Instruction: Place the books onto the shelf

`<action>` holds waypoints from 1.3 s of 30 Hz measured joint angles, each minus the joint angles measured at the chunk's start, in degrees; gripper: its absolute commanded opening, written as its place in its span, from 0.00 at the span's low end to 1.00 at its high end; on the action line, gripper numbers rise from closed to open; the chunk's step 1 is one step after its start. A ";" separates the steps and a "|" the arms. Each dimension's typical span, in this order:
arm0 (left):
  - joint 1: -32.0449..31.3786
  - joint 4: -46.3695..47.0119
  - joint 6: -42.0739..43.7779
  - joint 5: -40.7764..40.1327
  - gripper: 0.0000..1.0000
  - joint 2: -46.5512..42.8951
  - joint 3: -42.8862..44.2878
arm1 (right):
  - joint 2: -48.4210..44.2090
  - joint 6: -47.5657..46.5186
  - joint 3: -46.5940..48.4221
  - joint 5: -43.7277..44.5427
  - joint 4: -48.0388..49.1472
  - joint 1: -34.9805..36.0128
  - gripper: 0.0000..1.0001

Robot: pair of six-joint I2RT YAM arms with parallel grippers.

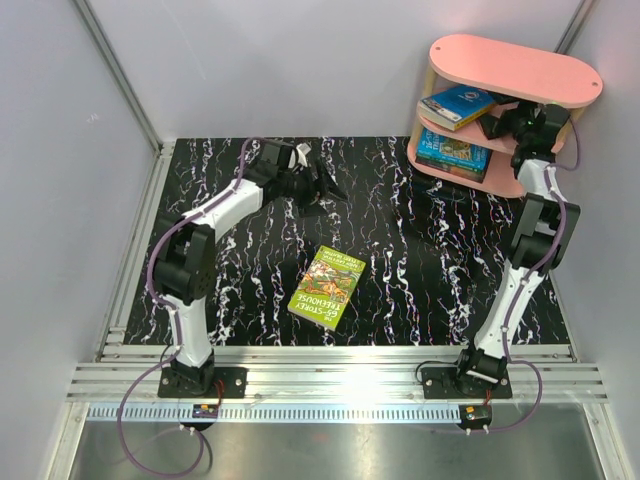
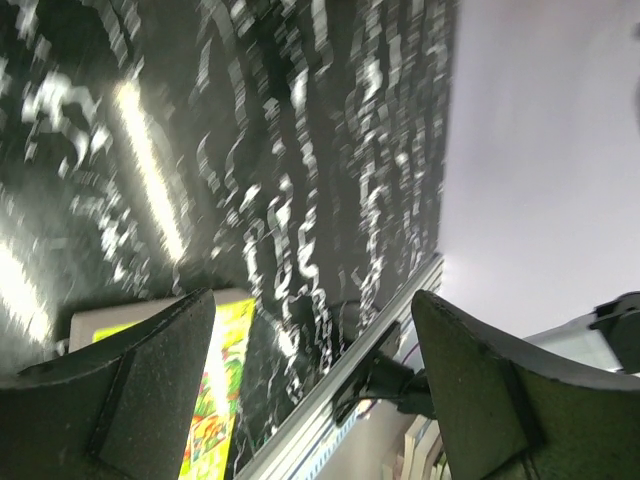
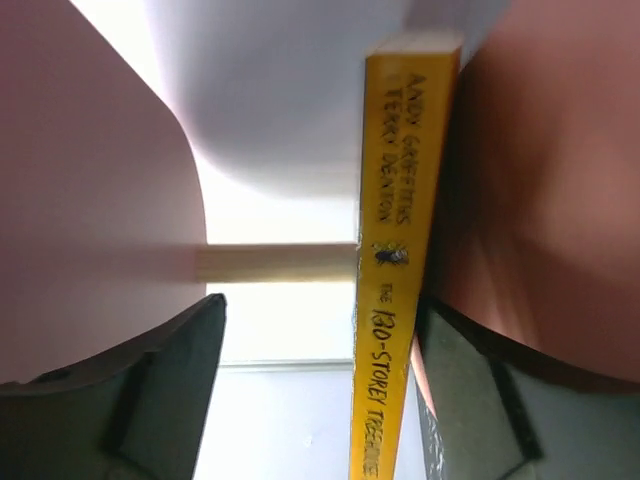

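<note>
The pink shelf (image 1: 515,70) stands at the back right. A blue book (image 1: 458,105) lies on its middle tier and another blue-green book (image 1: 452,152) on the lower tier. My right gripper (image 1: 503,125) reaches in between the tiers. In the right wrist view it (image 3: 322,305) stands open, and a book with a yellow spine (image 3: 395,300) rests beside the right finger, well apart from the left one. A yellow-green book (image 1: 327,287) lies flat mid-table. My left gripper (image 1: 325,185) hovers open behind it with nothing between its fingers (image 2: 150,380).
Pink shelf boards (image 3: 90,200) close in on both sides of the right gripper, with a light wooden post (image 3: 270,262) straight ahead. Grey walls enclose the black marbled table (image 1: 250,300). An aluminium rail (image 1: 340,380) runs along the near edge.
</note>
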 measured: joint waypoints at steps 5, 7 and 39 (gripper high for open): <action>-0.17 -2.84 0.85 -1.09 0.82 -0.04 -1.66 | 2.67 0.04 4.83 0.02 -1.68 0.44 0.95; -0.17 -3.56 1.38 -1.46 0.82 -0.39 -1.64 | 2.67 0.37 4.76 0.00 -1.25 0.50 0.97; -0.35 -7.80 4.24 -2.56 0.80 -1.62 1.27 | -9.81 -1.11 -20.81 -13.16 5.88 -2.78 0.00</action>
